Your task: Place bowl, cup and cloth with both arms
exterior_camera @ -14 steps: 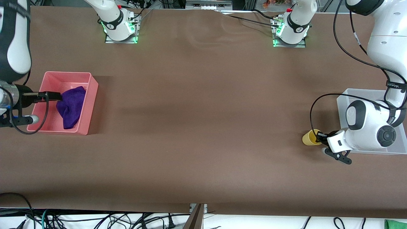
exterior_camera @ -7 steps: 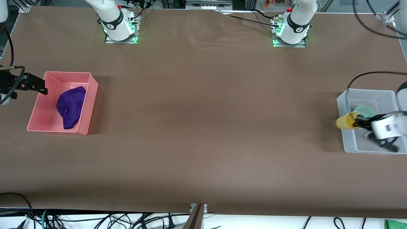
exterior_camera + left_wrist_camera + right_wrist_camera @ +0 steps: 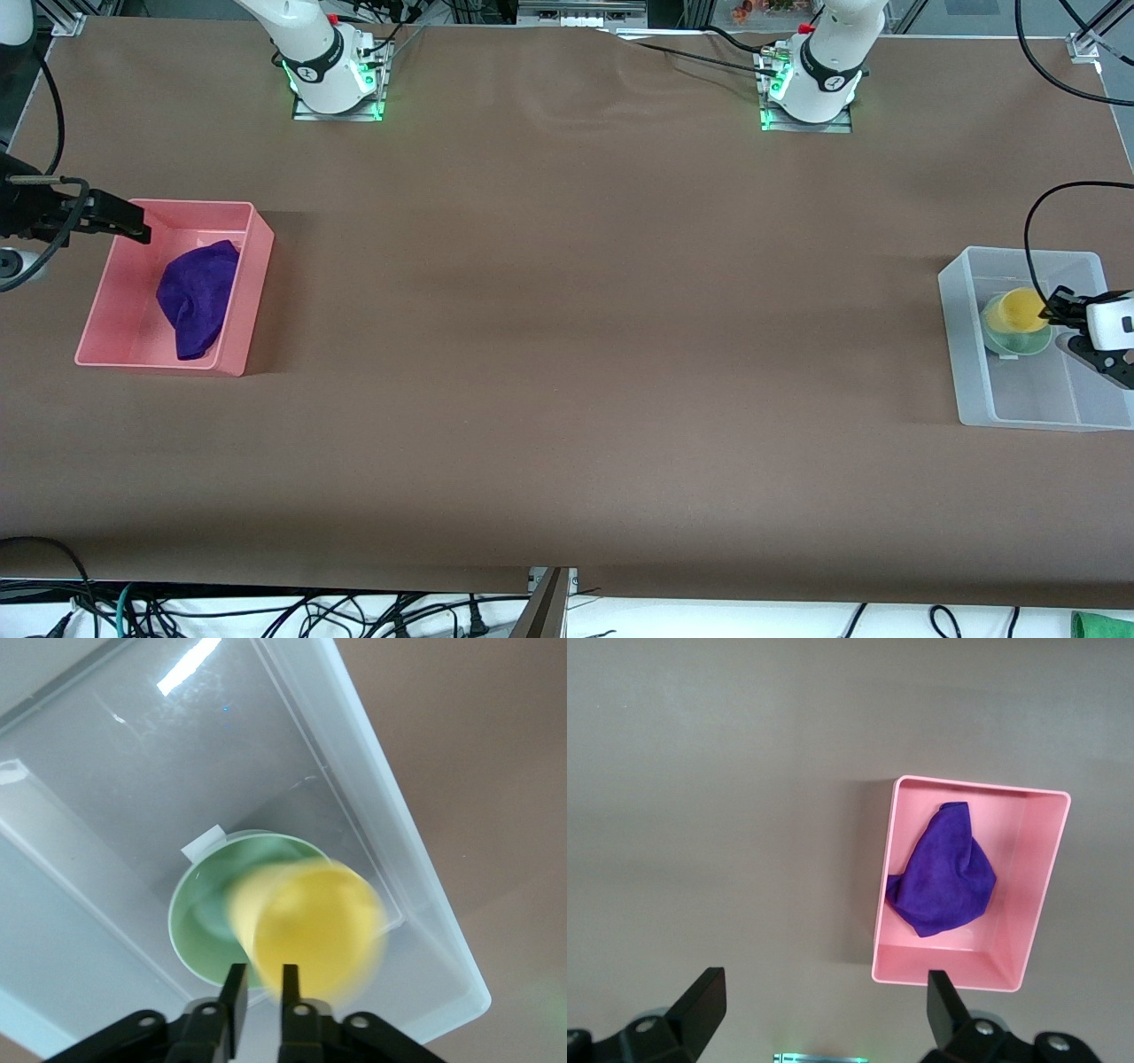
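The yellow cup [image 3: 1019,308] is tilted over the mint-green bowl [image 3: 1012,342], which sits in the clear bin [image 3: 952,346] at the left arm's end. My left gripper [image 3: 1059,310] is opening and has let go of the cup. In the left wrist view the cup [image 3: 314,926] is blurred above the bowl [image 3: 199,921], with my left gripper [image 3: 260,992] no longer holding it. The purple cloth [image 3: 197,297] lies crumpled in the pink bin [image 3: 257,292]. My right gripper [image 3: 124,226] is open and empty, up over that bin's outer edge. The right wrist view shows the cloth [image 3: 943,873] below my open right gripper [image 3: 824,1010].
The pink bin [image 3: 966,970] stands at the right arm's end of the brown table, the clear bin [image 3: 390,842] at the left arm's end. The bases [image 3: 332,80] of two other arms stand along the edge farthest from the front camera. Cables hang below the near edge.
My left gripper carried the cup from the table beside the clear bin to over the bowl inside it. My right gripper rose away from the pink bin.
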`<state>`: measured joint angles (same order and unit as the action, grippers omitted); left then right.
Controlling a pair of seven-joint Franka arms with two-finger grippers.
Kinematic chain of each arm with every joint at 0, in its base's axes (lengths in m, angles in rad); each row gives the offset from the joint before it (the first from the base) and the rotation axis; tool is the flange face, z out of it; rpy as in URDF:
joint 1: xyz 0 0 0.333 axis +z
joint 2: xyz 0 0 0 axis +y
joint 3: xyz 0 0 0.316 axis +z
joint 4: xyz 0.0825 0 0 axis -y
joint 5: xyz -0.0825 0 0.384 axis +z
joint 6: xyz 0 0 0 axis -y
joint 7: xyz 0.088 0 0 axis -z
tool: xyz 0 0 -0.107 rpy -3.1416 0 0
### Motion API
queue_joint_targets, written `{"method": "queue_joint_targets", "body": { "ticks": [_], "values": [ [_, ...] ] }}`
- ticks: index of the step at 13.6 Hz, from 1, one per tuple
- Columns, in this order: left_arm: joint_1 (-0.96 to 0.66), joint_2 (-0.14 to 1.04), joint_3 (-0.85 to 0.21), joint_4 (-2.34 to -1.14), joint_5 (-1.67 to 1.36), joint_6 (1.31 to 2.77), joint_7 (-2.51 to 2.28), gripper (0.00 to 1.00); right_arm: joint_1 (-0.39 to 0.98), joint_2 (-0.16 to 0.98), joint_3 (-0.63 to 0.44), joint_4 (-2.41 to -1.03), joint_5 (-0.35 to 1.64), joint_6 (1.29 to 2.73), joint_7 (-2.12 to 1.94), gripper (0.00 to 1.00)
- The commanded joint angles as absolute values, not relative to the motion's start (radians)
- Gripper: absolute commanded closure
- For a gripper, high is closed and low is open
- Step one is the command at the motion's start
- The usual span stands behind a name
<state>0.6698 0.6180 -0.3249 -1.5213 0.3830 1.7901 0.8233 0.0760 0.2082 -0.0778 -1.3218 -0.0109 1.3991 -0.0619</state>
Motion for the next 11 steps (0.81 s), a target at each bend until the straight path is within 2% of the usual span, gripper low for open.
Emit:
{"method": "queue_joint_targets", "body": {
  "ticks": [1, 5, 11],
  "values": [
    [0.67, 0.575, -0.362, -1.522, 0.407, 1.735, 0.865, 0.0, 0.067, 0.183, -0.064, -1.35, -0.008, 1.396, -0.041, 0.0],
    [0.67, 0.494, -0.518, -1.514, 0.382, 1.72, 0.781, 0.0, 0.071, 0.19, -0.063, -1.347, -0.008, 1.407, -0.041, 0.0],
    [0.603, 0.477, -0.713, -1.489, 0.262, 1.632, 0.276, 0.0, 0.071, 0.192, -0.063, -1.347, -0.009, 1.408, -0.04, 0.0]
  ]
}}
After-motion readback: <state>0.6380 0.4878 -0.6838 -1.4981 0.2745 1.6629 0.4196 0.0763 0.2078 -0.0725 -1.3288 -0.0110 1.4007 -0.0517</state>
